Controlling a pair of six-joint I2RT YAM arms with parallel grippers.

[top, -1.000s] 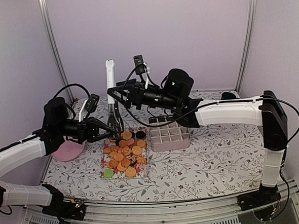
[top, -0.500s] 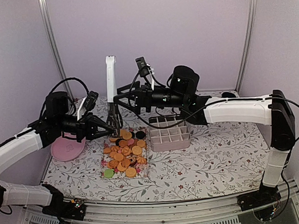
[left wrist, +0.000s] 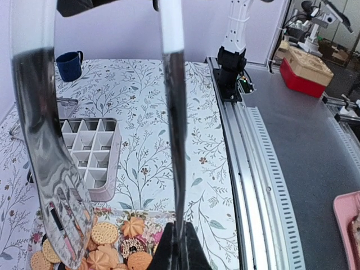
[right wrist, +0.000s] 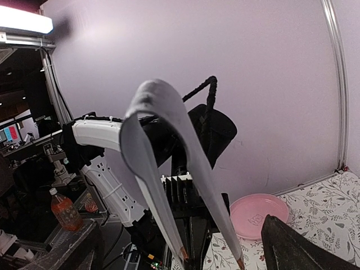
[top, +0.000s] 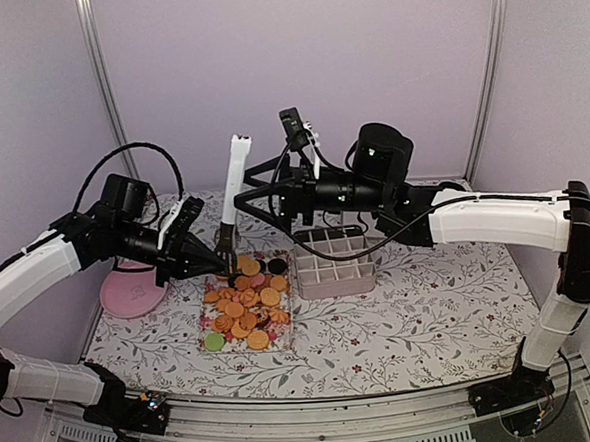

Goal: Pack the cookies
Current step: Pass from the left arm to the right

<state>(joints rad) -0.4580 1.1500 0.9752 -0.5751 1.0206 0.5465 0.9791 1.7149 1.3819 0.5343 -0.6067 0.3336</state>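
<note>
The cookies [top: 245, 306] lie in a loose heap on a flowered tray [top: 282, 336] near the middle of the counter [top: 431, 313]. Most are orange-tan, with a few dark, pink and green ones. None is in the divided box [top: 333, 264] that stands just beside the tray on its right. The cells that the left wrist view shows are bare, so I judge that packing has not begun. The box probably sits that close so each cookie has only a short way to travel. Above the far end of the heap a pair of tongs [top: 233, 190] is held nearly upright, bend at the top and tips well above the cookies. That tool suits lifting such small discs one at a time. The left claw [top: 220, 256] is clamped tight on one arm of the tongs, low down near its tip, and holds the tool on end. The right claw [top: 244, 191] is spread wide at the tongs' upper half. Its wrist view shows the tongs rising between its fingers [right wrist: 292, 244], with neither finger pressing on them. I read this as a regrip: one claw steadies the tool while the other looks for a place to squeeze both arms. A pink plate [top: 129, 296] lies apart at the left, clear of the work.
</note>
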